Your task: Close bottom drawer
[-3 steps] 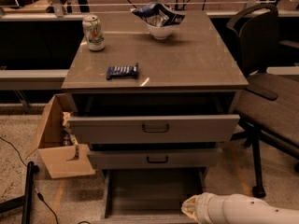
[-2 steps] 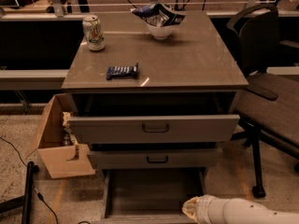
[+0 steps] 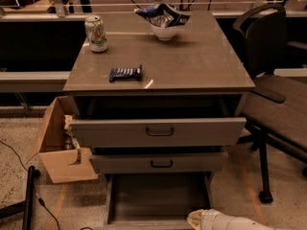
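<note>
You have the bottom drawer pulled far out below the bench's front edge, dark tray showing. The middle drawer and top drawer stand partly out above it. The pincer sits low by that drawer's front right; clenched or released, you cannot tell. A white bowl near the back edge holds a crumpled bag. A can stands at the back left corner, a wrapped bar nearer the front left. On the floor, a cardboard box with packets flanks the left edge — a chair the right.
</note>
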Action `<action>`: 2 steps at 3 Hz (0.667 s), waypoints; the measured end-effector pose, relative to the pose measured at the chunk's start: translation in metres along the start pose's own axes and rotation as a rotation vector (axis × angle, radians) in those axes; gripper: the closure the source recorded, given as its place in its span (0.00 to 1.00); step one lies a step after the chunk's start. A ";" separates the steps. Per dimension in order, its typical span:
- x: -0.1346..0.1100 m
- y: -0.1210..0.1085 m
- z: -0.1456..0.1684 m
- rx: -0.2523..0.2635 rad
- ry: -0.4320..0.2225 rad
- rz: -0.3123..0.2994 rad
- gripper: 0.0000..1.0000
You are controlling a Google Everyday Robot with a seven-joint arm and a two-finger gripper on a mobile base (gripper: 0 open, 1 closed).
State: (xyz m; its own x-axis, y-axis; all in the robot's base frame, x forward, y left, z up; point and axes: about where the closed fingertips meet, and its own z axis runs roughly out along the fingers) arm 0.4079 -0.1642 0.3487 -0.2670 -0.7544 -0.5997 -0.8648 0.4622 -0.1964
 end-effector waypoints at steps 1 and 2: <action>0.023 0.004 0.023 0.017 -0.016 0.036 1.00; 0.043 0.009 0.046 0.028 -0.030 0.082 1.00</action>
State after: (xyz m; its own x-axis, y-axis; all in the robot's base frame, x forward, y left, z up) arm 0.4076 -0.1714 0.2855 -0.3230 -0.6995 -0.6375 -0.8282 0.5349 -0.1673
